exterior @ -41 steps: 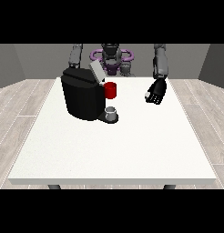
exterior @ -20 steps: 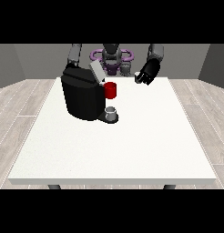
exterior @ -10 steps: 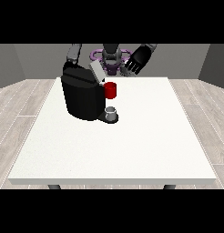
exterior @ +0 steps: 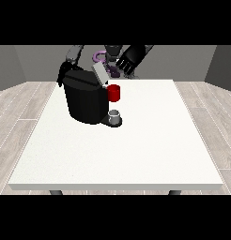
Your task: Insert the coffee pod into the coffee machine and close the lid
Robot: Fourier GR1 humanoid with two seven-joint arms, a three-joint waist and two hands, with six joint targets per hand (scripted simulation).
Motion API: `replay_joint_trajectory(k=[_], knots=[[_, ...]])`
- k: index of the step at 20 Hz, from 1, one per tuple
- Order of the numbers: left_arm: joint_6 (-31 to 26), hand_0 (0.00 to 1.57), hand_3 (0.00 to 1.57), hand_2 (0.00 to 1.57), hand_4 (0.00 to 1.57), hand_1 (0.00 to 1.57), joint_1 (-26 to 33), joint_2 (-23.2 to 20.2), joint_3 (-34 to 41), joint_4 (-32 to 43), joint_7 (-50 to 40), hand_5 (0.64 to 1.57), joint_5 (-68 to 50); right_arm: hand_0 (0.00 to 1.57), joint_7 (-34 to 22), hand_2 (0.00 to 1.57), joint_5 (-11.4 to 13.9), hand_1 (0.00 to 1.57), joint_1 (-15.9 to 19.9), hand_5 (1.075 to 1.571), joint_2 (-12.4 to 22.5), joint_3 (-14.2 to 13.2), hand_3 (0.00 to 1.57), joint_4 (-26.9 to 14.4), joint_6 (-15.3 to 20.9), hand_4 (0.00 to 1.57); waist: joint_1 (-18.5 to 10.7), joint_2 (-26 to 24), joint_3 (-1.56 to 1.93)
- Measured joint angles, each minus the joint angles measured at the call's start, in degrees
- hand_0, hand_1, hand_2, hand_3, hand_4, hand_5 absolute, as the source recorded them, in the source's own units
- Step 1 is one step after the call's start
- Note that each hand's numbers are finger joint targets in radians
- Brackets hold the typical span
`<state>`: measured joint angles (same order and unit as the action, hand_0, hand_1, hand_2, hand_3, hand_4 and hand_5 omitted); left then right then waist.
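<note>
The black coffee machine stands on the left half of the white table. Its grey lid is tilted up at the top. A red thing at the machine sits on its right side. Below that, a small grey thing rests on the machine's base. The hand at the view's right hovers in the air just right of and above the raised lid, fingers spread and holding the coffee pod. The hand at the view's left is low behind the machine's far corner, mostly in view.
The robot's torso is behind the table's far edge. Wooden floor surrounds the table. White tabletop stretches to the right of and in front of the machine.
The hand at the view's right has risen from beside the table's right side and swung left, ending close to the raised lid. The machine has not moved; the other arm has moved lower and to the left.
</note>
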<state>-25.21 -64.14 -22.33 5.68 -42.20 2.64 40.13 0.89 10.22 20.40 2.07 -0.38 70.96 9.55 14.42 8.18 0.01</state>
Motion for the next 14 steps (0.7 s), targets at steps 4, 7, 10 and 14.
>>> replay_joint_trajectory(k=[4, 7, 10, 14], knots=[[0.6, 1.24, 1.25, 1.29, 0.48, 1.24, -2.1, -1.5, 0.8, 1.1, 0.0, 1.571, 0.4, 0.00, -0.3, 0.00, -0.5, 0.00, 1.4, 1.571, 1.0, -0.5, 0.00, 1.7, -0.8, 0.18, 1.7, 2.5, 0.01], [0.1, 1.26, 1.24, 1.30, 0.49, 1.26, -3.8, -2.6, 1.4, 2.0, -0.1, 1.571, 0.5, 0.00, -1.1, 0.00, -0.3, 0.00, 2.2, 1.571, 1.0, -0.5, 0.00, 2.4, -0.5, 0.00, 2.4, 3.8, 0.00], [0.4, 1.21, 1.24, 1.28, 0.47, 1.21, -4.9, -2.8, 1.6, 2.6, 0.1, 1.571, 0.7, 0.00, -0.5, 0.00, 0.0, 0.00, 2.6, 1.571, 0.4, -0.4, 0.00, 2.8, 0.3, 0.06, 2.9, 5.4, 0.01], [0.6, 1.19, 1.23, 1.26, 0.47, 1.19, -5.9, -2.6, 1.1, 3.1, 0.6, 1.571, 1.3, 0.00, -2.2, 0.00, 0.0, 0.00, 4.8, 1.571, 1.1, -1.4, 0.00, 2.8, 0.8, 0.00, 2.6, 6.8, -0.01]])
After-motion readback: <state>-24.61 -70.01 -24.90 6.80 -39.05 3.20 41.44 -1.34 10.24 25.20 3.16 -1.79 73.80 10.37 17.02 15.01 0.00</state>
